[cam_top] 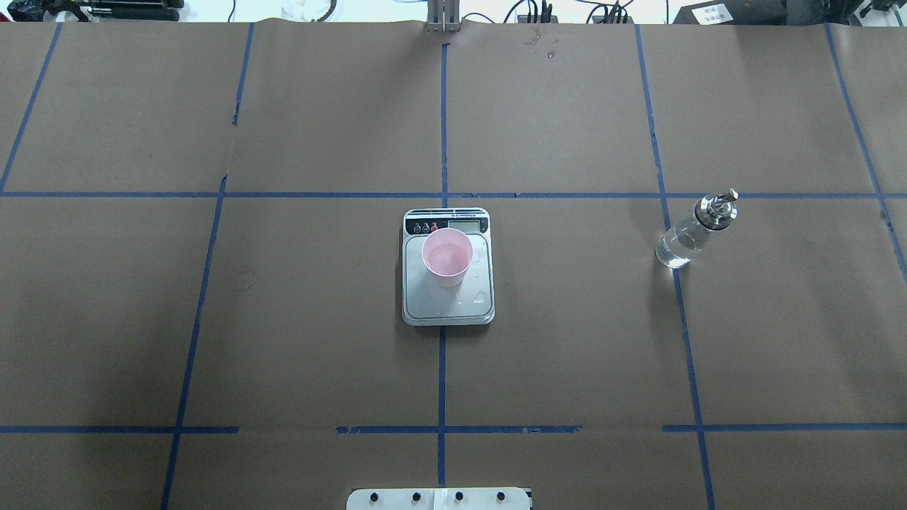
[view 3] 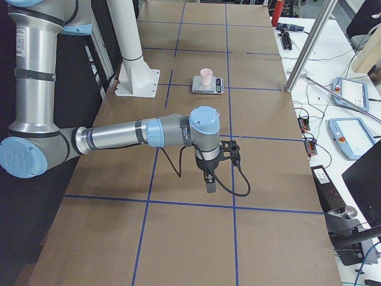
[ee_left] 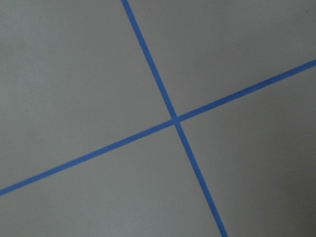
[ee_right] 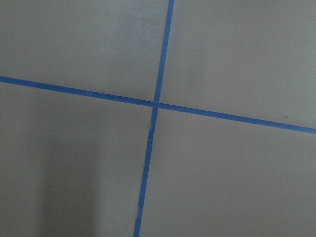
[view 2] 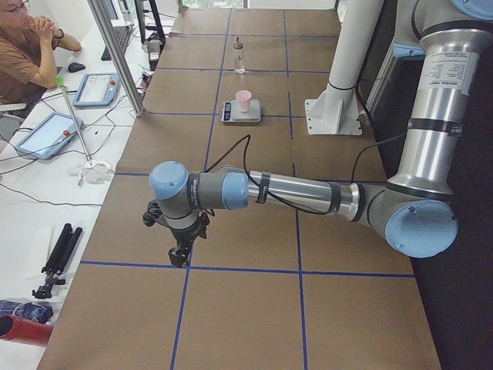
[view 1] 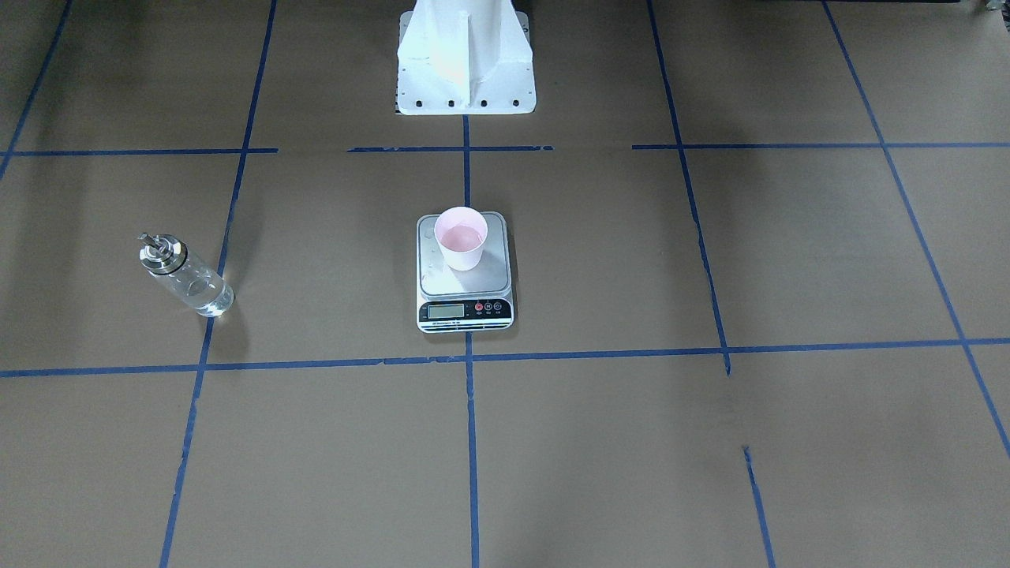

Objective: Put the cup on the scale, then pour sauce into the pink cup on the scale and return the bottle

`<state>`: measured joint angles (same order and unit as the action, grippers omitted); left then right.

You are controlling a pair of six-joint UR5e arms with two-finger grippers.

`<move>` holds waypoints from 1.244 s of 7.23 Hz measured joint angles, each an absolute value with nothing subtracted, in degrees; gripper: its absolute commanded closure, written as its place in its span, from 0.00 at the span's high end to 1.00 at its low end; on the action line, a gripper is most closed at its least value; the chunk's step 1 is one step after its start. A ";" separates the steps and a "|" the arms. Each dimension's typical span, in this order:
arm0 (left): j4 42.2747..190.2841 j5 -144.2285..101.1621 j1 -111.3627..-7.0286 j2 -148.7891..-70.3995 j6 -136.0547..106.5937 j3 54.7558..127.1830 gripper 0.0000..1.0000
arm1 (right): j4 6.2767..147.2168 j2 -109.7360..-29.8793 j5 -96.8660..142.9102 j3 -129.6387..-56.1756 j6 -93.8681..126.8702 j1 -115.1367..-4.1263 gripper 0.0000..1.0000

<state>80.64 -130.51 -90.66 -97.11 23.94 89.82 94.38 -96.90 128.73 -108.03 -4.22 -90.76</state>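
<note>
Left tool (view 2: pixel 182 254) and right tool (view 3: pixel 209 183) hang high over the bench (cam_top: pixel 283 319) — I cannot tell if either is apart or together. Well apart from both, between them, cup (cam_top: pixel 447 256) sits on scale (cam_top: pixel 448 301); bottle (cam_top: pixel 691 234) stands nearer the right tool.

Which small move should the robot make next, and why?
Probably the right gripper should start towards the bottle: the cup already stands on the scale, and the bottle stands free on that arm's side. Whether it is already filled is unclear.
</note>
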 measured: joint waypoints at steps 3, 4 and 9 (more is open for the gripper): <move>80.49 -130.58 -90.81 -95.87 24.10 89.66 1.00 | 94.01 -97.15 133.43 -99.52 -5.30 -90.54 1.00; 80.58 -130.66 -90.93 -95.77 24.14 89.77 1.00 | 93.84 -96.68 135.04 -97.32 -6.67 -90.58 1.00; 81.87 -131.85 -92.94 -92.27 26.61 90.30 1.00 | 93.78 -95.03 138.40 -94.80 -7.71 -91.38 1.00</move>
<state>81.87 -131.85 -92.94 -92.27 26.61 90.30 93.78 -95.03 138.40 -94.80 -7.71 -91.38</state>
